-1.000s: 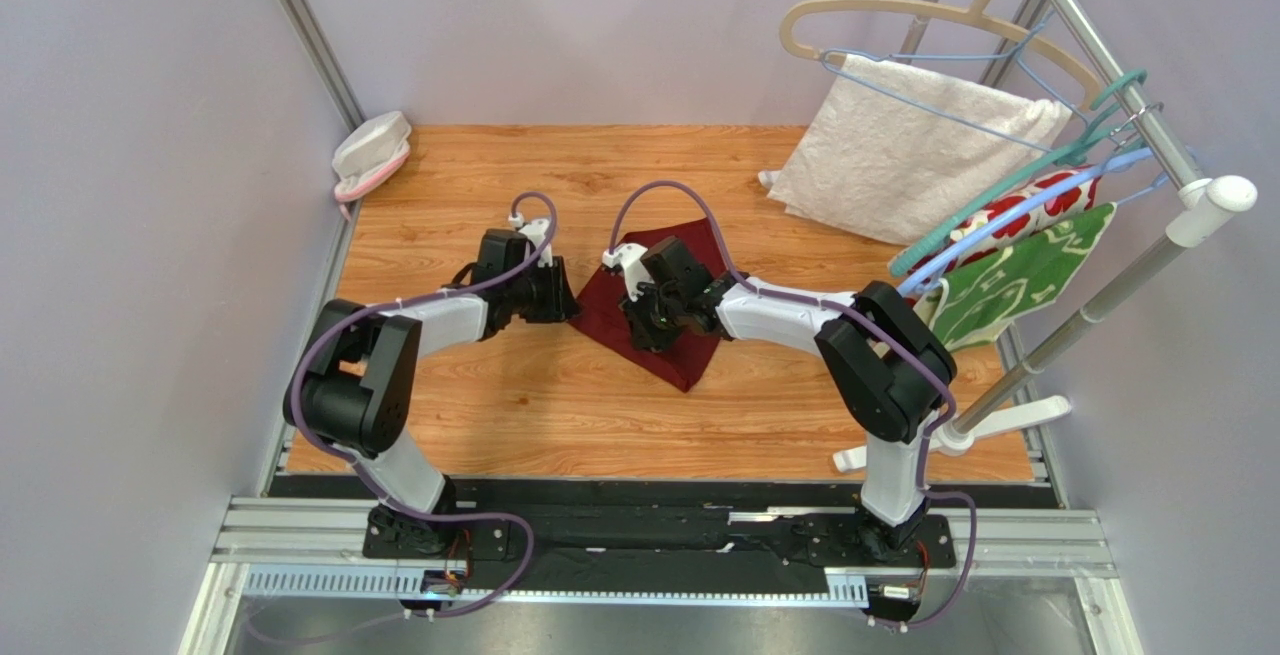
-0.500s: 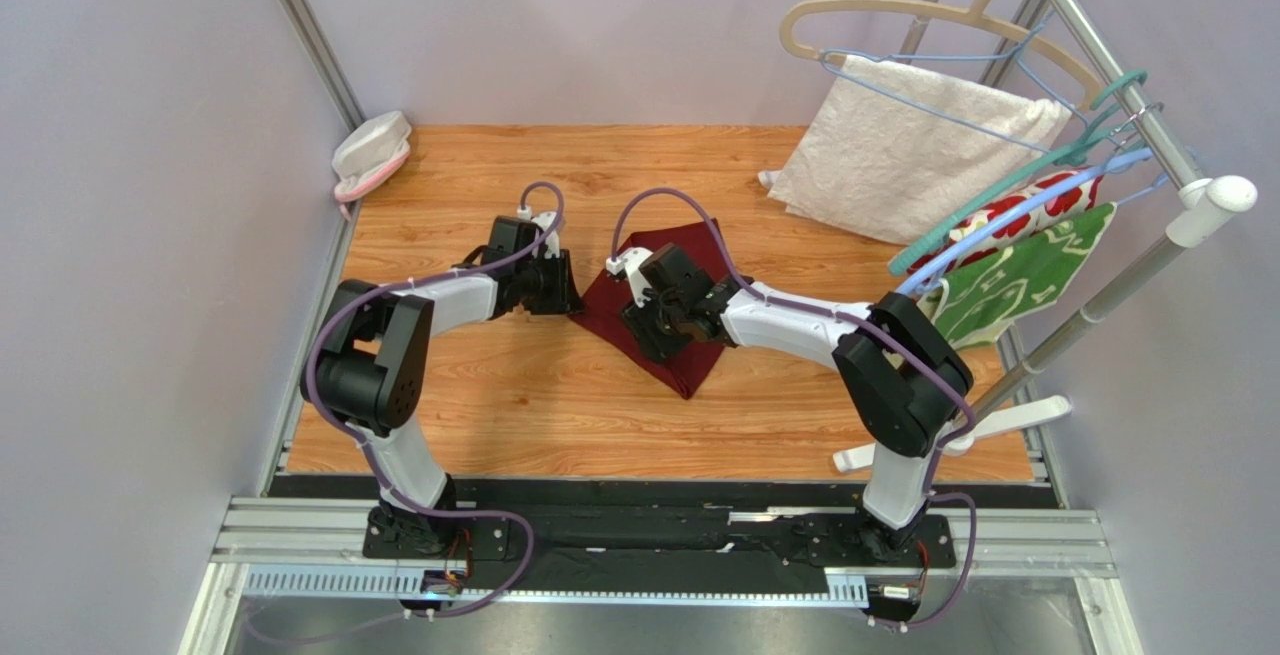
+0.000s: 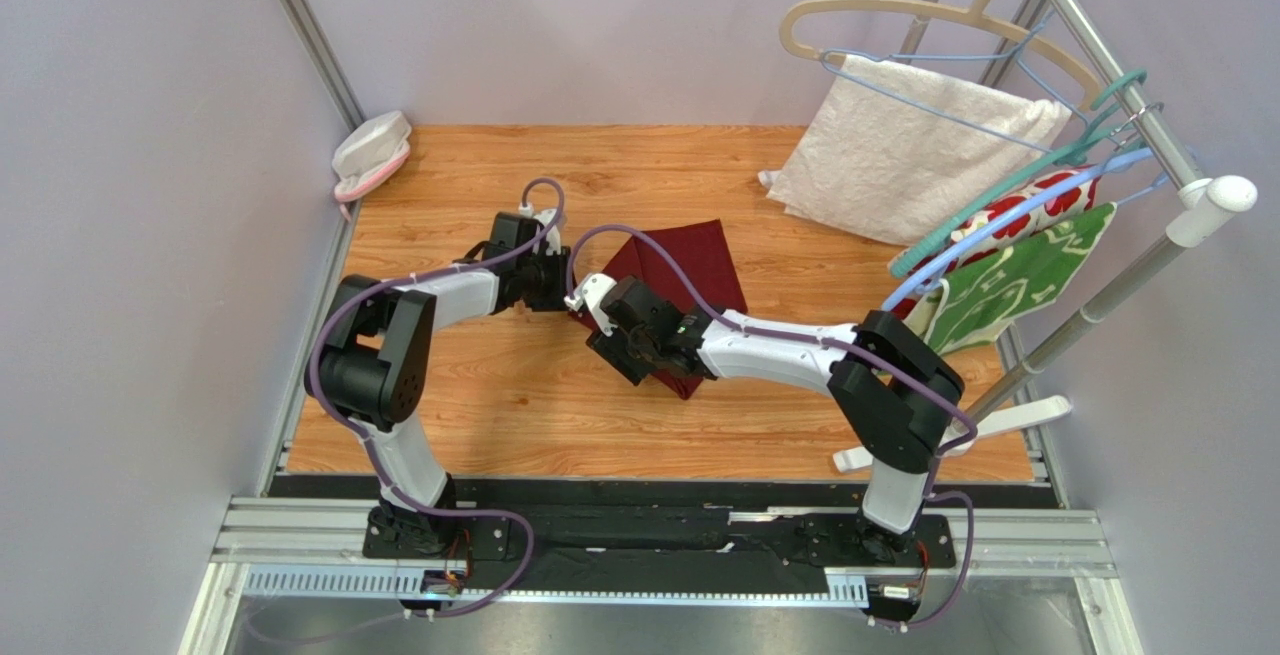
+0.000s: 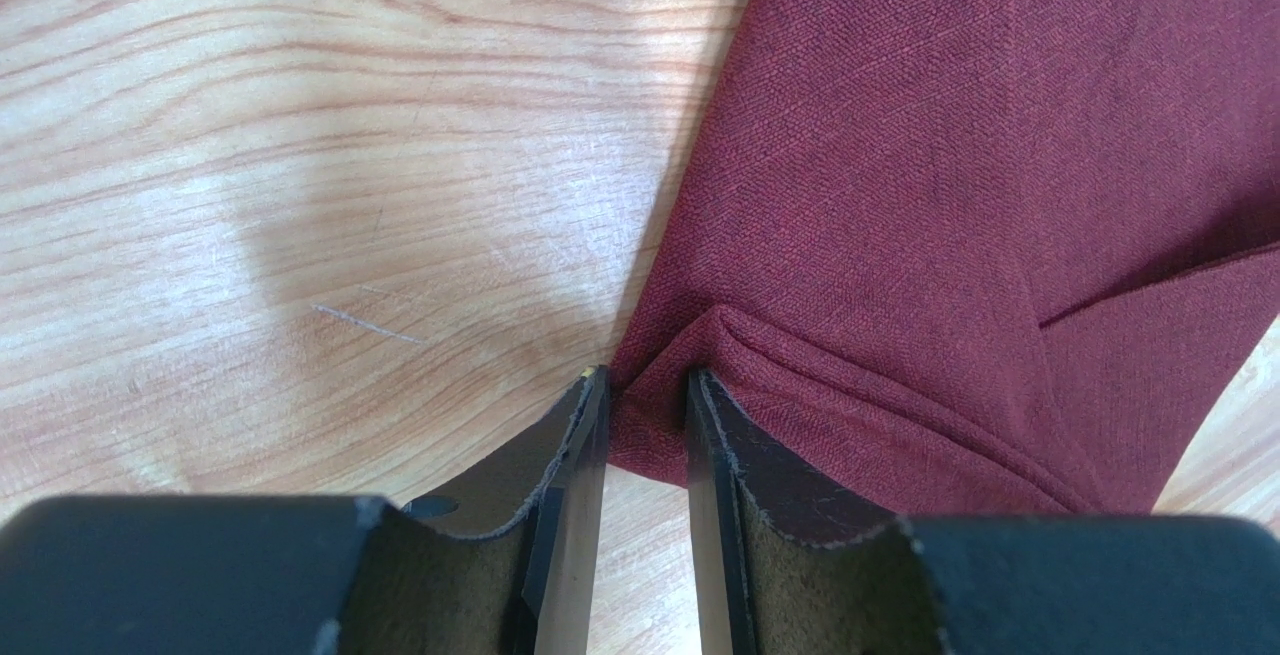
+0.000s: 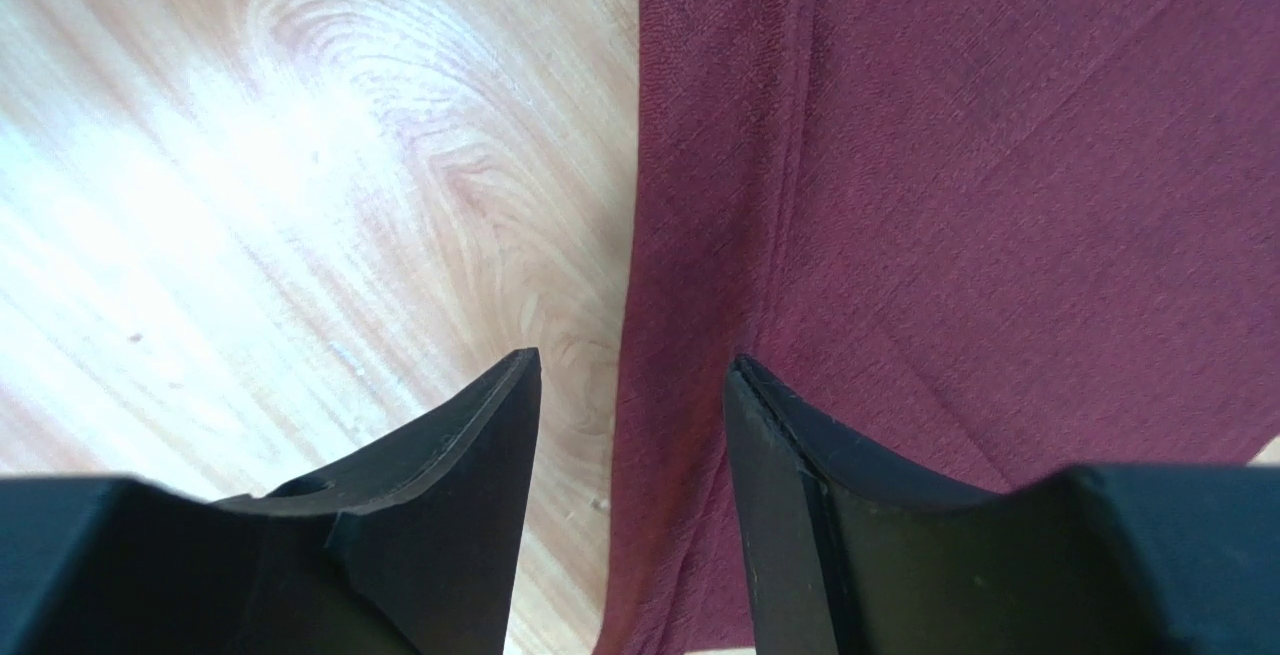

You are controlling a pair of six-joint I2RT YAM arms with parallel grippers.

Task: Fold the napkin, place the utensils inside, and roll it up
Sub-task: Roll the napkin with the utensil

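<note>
The dark red napkin (image 3: 685, 253) lies folded on the wooden table, its left corner reaching toward my left arm. My left gripper (image 3: 561, 291) sits at that corner. In the left wrist view the left gripper (image 4: 649, 378) is shut on a puckered fold of the napkin (image 4: 962, 190). My right gripper (image 3: 619, 348) hovers over the napkin's near left edge. In the right wrist view the right gripper (image 5: 631, 363) stands open with the napkin's edge (image 5: 962, 160) below the gap and nothing held. The utensils are out of view.
A white towel (image 3: 917, 145) hangs on a hanger at the back right. A clothes rack (image 3: 1104, 70) carries floral cloths (image 3: 1037, 258), and its foot (image 3: 962, 430) rests on the table's right side. A pink-and-white object (image 3: 368, 153) sits at the back left corner.
My right gripper has opened, let go of the napkin and moved left and nearer, to the napkin's left edge. The left gripper shifted slightly back, staying at the napkin's left corner.
</note>
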